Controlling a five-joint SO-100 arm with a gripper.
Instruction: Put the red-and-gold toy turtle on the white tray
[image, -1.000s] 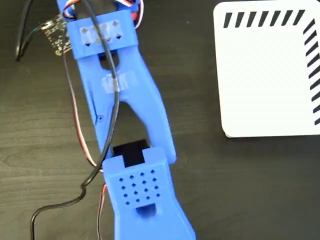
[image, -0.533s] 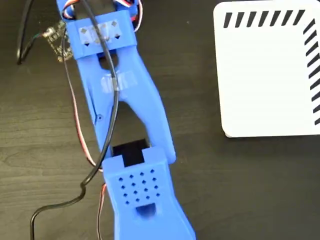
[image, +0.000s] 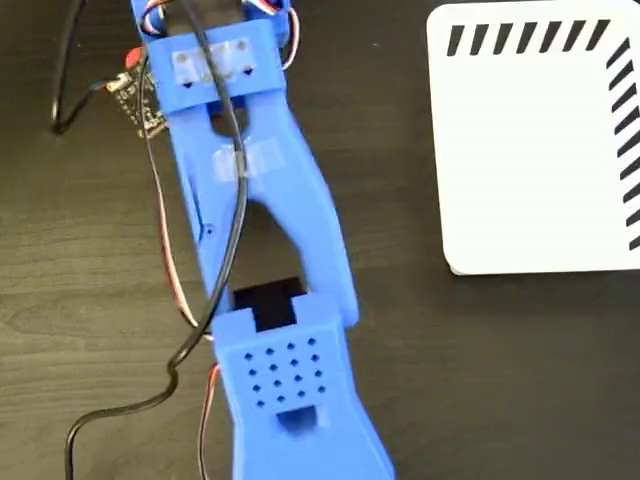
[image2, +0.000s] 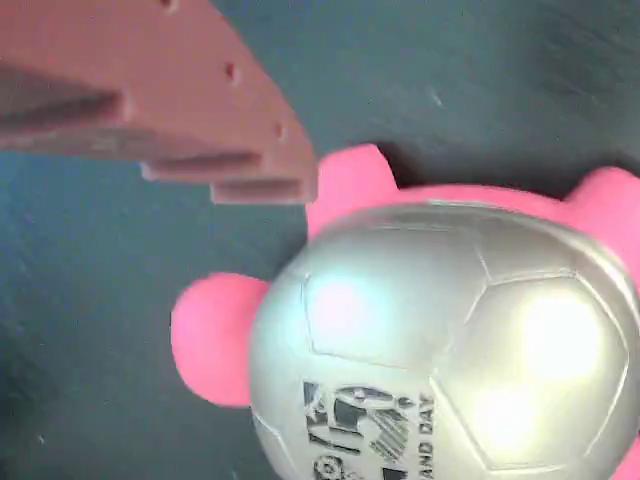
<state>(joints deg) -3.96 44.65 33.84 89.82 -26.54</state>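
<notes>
The red-and-gold toy turtle (image2: 440, 350) fills the lower right of the wrist view. Its shiny domed shell carries a black printed mark, and pink feet and head stick out onto the dark table. One finger (image2: 200, 110) of my gripper hangs just above and left of the shell, near a pink foot; the other finger is out of frame, and nothing is gripped. In the fixed view the blue arm (image: 265, 210) runs from bottom to top on the left, and the turtle and gripper lie mostly hidden under its upper part. The white tray (image: 540, 150), striped black along its edges, lies at the upper right.
A black cable (image: 190, 350) and red-white wires (image: 170, 250) trail along the arm's left side. A small circuit board (image: 140, 100) sits by the arm's upper left. Dark wooden table (image: 400, 150) separates the arm from the tray.
The arm's upper part and the circuit board have shifted slightly to the right in the fixed view. The tray has not moved.
</notes>
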